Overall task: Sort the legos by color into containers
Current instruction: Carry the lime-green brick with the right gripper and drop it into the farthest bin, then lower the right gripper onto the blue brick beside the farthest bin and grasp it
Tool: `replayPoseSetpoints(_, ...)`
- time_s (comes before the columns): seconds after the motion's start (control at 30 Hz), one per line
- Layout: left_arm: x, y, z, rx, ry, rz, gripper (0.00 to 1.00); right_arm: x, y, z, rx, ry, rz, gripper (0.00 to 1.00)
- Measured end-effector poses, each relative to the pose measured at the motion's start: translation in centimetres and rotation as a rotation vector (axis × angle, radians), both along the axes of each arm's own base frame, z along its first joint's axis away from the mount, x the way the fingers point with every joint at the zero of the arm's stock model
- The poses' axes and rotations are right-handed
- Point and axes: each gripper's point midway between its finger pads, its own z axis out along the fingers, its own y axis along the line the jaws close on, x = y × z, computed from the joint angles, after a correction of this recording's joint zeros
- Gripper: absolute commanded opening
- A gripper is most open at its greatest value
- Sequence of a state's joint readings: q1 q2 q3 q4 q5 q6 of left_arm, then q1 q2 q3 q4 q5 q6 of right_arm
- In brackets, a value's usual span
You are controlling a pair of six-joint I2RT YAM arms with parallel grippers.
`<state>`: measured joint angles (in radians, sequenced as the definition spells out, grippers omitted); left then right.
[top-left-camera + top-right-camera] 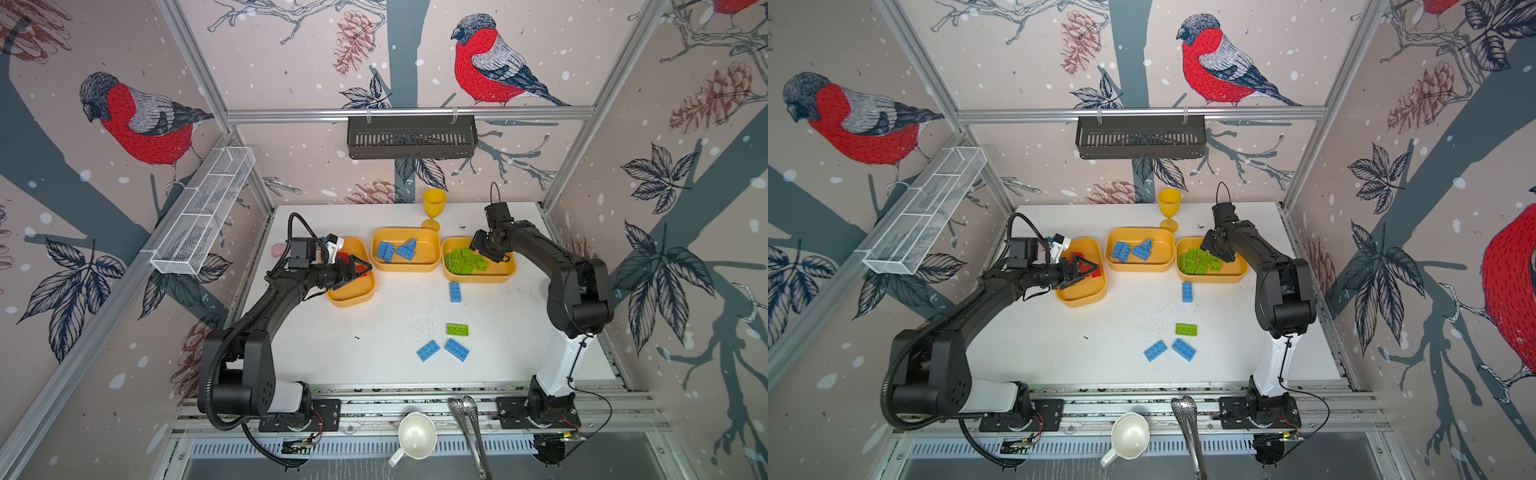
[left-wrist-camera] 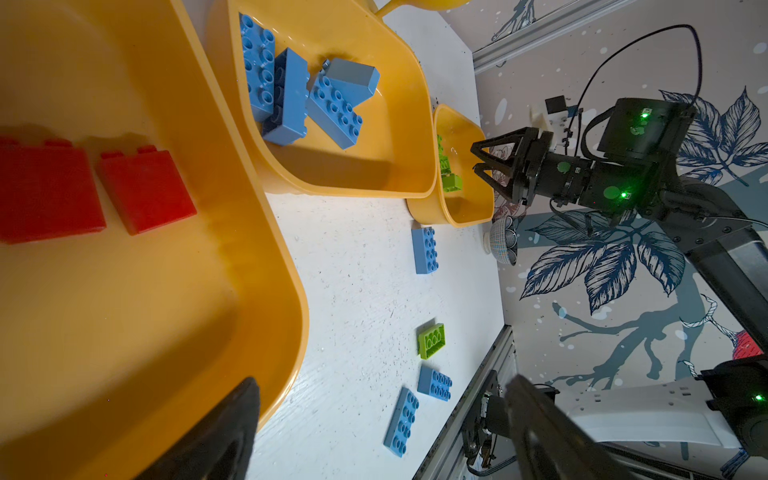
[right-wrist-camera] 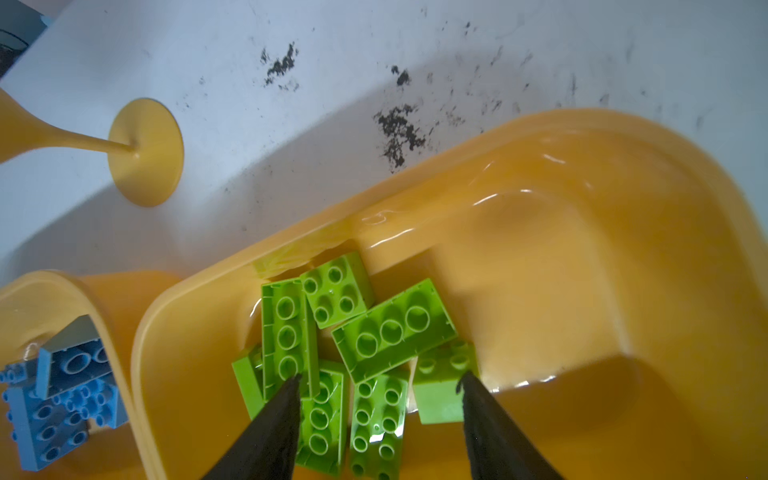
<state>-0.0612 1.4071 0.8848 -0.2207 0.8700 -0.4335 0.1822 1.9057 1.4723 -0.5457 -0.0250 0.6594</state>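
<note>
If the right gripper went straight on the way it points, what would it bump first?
Probably the green legos in the yellow tray, just ahead of the open right gripper; depth is unclear.

Walls: pale pink wallpaper (image 1: 291,62) on three sides, printed with red-breasted bullfinches (image 1: 482,62), pine cones (image 1: 353,39), dark leaves (image 1: 660,174) and grey-blue branches (image 1: 511,162).
Frame: aluminium profiles (image 1: 407,113) run up the corners and across the back wall.
Back wall fixture: black slotted basket (image 1: 410,141), hung from the horizontal profile.
Left wall fixture: long white mesh wire basket (image 1: 203,212), split into compartments, fixed to a slanting profile.
Table: white tabletop (image 1: 374,332), flecked with dark specks (image 3: 395,129).
Light: bright, even, with soft shadows.
</note>
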Motion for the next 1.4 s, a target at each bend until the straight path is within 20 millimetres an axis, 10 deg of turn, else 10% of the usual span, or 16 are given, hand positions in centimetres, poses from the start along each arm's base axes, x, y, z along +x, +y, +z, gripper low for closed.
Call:
replayPoseSetpoints(0.37,-0.7,0.0,-0.4,0.001,0.0,0.001,0.92,-6.3,4.2,3.8,0.029,-0.031,0.109,0.74)
replayPoseSetpoints(0.73,-0.8,-0.1,0.0,0.003,-0.017,-0.006,0.92,-16.7,10.8,1.2,-0.009,0.077,0.296,0.76)
replayPoseSetpoints(1.4,-1.7,0.0,1.5,0.008,-0.057,-0.008,0.92,-14.2,8.8,-6.3,-0.26,-0.028,0.347,0.64)
